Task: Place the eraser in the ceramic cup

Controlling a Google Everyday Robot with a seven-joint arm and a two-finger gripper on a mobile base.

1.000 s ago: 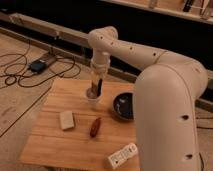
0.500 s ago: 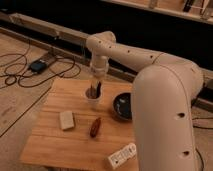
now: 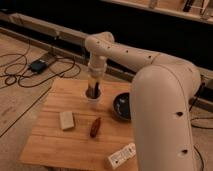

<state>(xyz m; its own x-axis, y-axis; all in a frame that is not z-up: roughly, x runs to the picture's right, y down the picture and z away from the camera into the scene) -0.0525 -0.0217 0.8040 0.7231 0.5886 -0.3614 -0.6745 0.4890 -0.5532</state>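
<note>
The white ceramic cup [image 3: 93, 103] stands upright on the wooden table [image 3: 47, 145], near its back edge. My gripper [image 3: 93, 91] hangs straight down from the arm, right over the cup, with its tip above the cup's mouth. A small dark shape shows at the mouth under the gripper. I cannot tell whether it is the eraser. No eraser lies anywhere else on the table.
A dark bowl [image 3: 121, 106] stands just right of the cup. A pale cream block [image 3: 66, 120] and a reddish-brown oblong object [image 3: 94, 127] lie in front of it. A white remote-like device [image 3: 121, 156] lies at the front edge. Cables [image 3: 35, 67] lie on the floor to the left.
My gripper has come down a little over the cup, still above its mouth. The things on the table have not moved.
</note>
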